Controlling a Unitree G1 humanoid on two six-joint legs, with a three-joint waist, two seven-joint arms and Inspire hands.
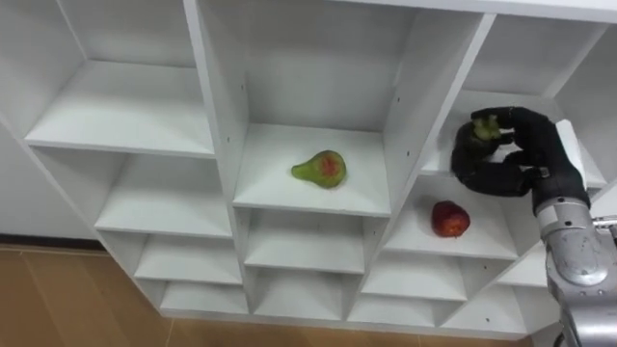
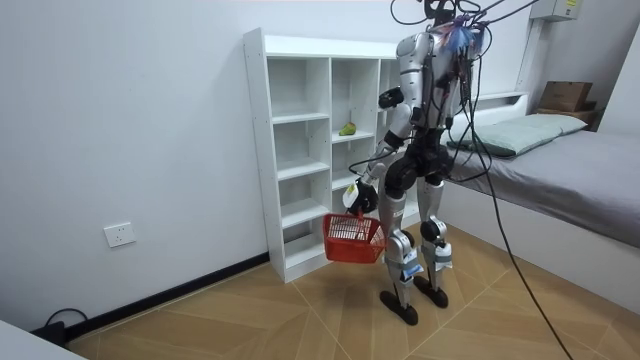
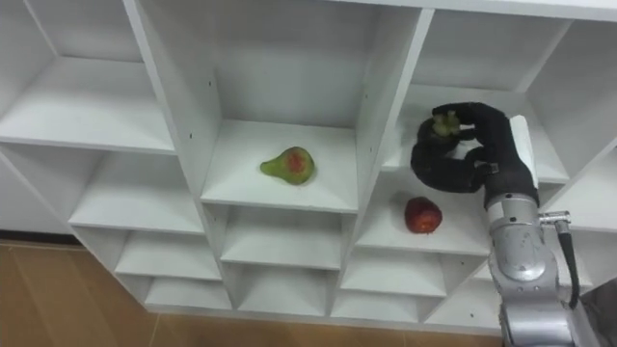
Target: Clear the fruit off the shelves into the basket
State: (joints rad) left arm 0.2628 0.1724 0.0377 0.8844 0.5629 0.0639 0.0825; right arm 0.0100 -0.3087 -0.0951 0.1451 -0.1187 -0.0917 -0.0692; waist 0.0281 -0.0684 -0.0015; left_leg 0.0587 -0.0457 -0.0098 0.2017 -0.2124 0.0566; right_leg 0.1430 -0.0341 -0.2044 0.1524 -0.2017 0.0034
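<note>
A green pear with a red blush [image 1: 321, 169] lies on the middle shelf of the white closet [image 1: 217, 116]. In the compartment to its right and one level lower sits a red apple [image 1: 449, 219]. Above the apple, my right hand [image 1: 516, 159] is inside the right column, its fingers curled round a dark round fruit with a green top [image 1: 481, 133]. In the room view I stand facing the closet, and my left hand [image 2: 357, 196] hangs low in front of it, holding a red basket [image 2: 352, 239] by its handle.
The closet's other compartments hold nothing. Its upright panels [image 1: 416, 106] stand close on both sides of my right hand. Behind me in the room view is a bed [image 2: 560, 160]. Wooden floor [image 2: 250, 320] lies around my feet.
</note>
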